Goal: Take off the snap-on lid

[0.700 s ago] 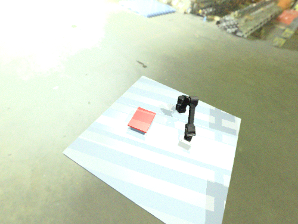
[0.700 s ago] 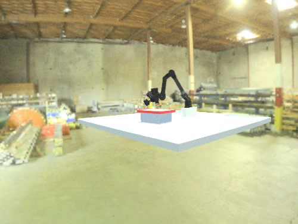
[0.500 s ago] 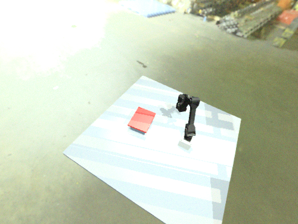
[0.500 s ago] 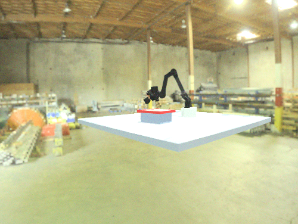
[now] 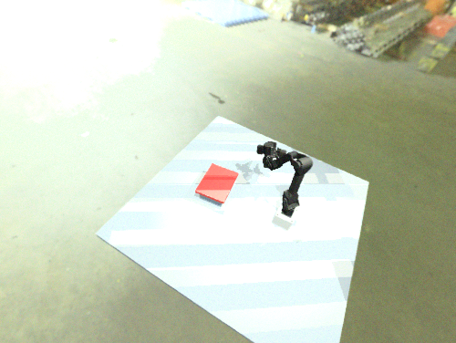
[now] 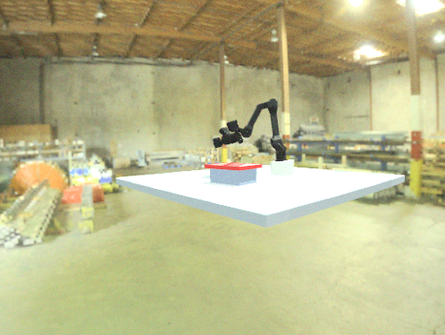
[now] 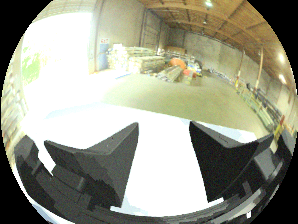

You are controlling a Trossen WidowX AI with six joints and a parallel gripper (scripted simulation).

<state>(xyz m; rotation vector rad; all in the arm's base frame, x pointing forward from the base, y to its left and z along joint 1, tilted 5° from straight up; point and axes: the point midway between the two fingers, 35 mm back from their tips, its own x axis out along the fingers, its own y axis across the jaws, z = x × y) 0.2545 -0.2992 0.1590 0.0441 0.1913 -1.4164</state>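
— Warehouse floor all round, and a pale striped table [image 5: 255, 255] standing in the middle of it. Where is the gripper?

— Up in the air. The gripper [image 6: 217, 142] hangs well above the table, off one end of the box, touching nothing. The wrist view shows both dark fingers with only white table top and warehouse between them.

— How far apart are they?

— About half open, and nothing is held.

— And the arm behind it?

— The black arm [image 5: 296, 178] rises from a small white base block [image 5: 283, 221] on the table, bends at a high elbow, then slopes down toward the gripper. Its shadow falls on the table just beside the box.

— The lid?

— The red lid [image 5: 217, 182] sits flat on the storage box [image 6: 233, 175], overhanging its walls a little. It looks level and right side up in the exterior view.

— And the box itself?

— A pale grey-blue box, resting on the table near the base block but apart from it. From the top camera the lid covers nearly all of it; only a thin pale edge shows along the near side.
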